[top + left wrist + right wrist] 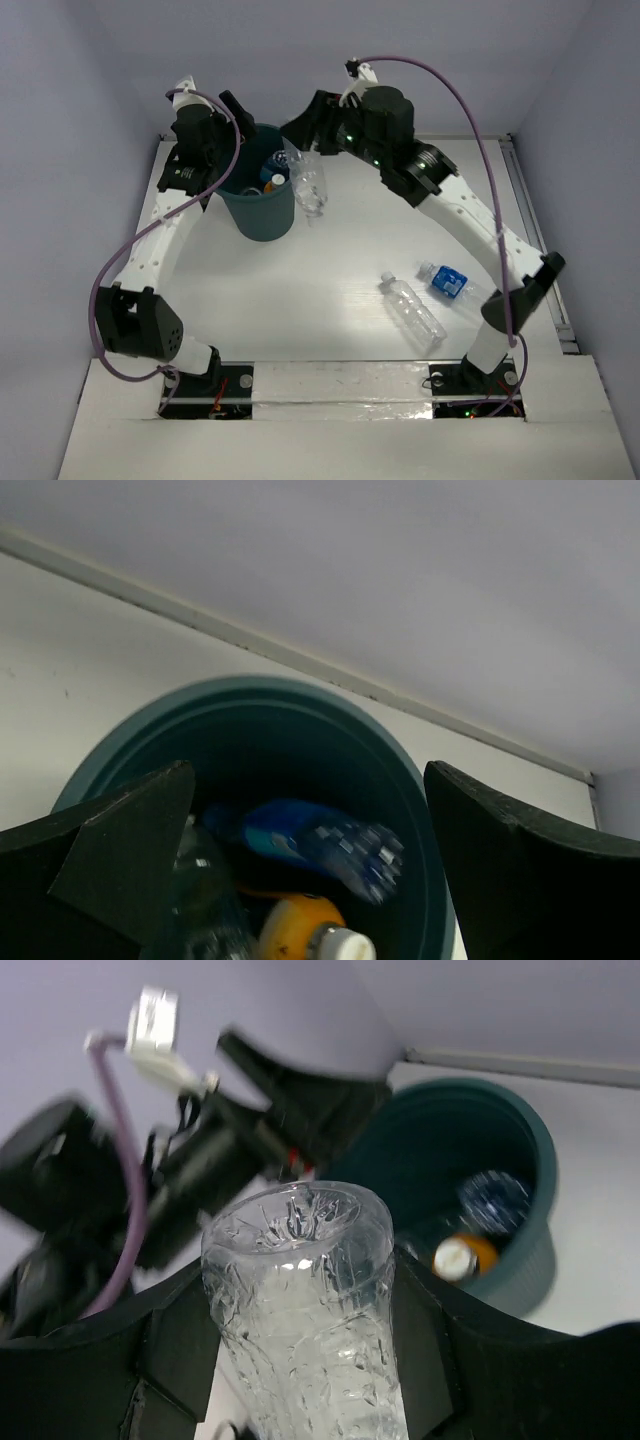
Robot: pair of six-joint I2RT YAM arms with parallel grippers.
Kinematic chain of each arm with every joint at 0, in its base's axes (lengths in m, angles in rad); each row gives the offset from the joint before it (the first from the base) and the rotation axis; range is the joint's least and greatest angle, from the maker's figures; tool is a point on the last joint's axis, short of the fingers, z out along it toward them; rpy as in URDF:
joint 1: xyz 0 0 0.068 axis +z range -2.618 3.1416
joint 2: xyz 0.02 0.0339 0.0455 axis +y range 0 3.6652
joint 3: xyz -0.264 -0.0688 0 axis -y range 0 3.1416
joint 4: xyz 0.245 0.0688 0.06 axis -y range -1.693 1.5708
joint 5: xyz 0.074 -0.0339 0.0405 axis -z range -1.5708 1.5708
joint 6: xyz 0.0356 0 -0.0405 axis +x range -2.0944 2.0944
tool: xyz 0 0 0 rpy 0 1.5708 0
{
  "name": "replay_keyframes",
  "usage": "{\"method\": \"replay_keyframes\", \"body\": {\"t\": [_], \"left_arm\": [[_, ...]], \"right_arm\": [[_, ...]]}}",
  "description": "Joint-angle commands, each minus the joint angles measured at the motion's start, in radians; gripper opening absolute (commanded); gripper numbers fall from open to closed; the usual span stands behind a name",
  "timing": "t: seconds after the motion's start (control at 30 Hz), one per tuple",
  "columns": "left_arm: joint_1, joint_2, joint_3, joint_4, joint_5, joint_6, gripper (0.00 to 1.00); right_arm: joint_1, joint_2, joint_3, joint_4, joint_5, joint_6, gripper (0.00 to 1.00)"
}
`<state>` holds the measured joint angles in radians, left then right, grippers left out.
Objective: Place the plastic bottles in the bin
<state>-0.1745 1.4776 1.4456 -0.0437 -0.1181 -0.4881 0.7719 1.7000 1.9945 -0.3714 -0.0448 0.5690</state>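
Observation:
The dark teal bin (pixel 258 212) stands at the back left. It holds a blue-labelled bottle (pixel 320 845), an orange bottle (pixel 300 925) with a white cap, and a clear one (pixel 205 900). My left gripper (pixel 308 780) is open and empty, just above the bin's left rim (pixel 243 125). My right gripper (pixel 300 150) is shut on a clear crinkled bottle (pixel 305 1310), held tilted just right of the bin's rim (pixel 310 180). A clear bottle (pixel 412 308) and a blue-labelled bottle (pixel 445 280) lie on the table at the right.
The back wall's edge (pixel 300 665) runs close behind the bin. The left arm's wrist and purple cable (pixel 120 1190) are close to the held bottle. The white table (pixel 330 290) lies between the bin and the two loose bottles.

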Motion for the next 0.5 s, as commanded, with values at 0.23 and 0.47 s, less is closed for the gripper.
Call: {"method": "replay_keyframes", "body": {"t": [0.23, 0.47], "left_arm": [[0.003, -0.473, -0.256, -0.084, 0.19, -0.107, 0.51], [-0.186, -0.681, -0.536, -0.232, 0.216, -0.167, 0.08]], "right_arm": [[0.0, 0.371, 0.444, 0.201, 0.186, 0.275, 0.56], [-0.019, 0.526, 0.578, 0.219, 0.307, 0.345, 0.58]]}}
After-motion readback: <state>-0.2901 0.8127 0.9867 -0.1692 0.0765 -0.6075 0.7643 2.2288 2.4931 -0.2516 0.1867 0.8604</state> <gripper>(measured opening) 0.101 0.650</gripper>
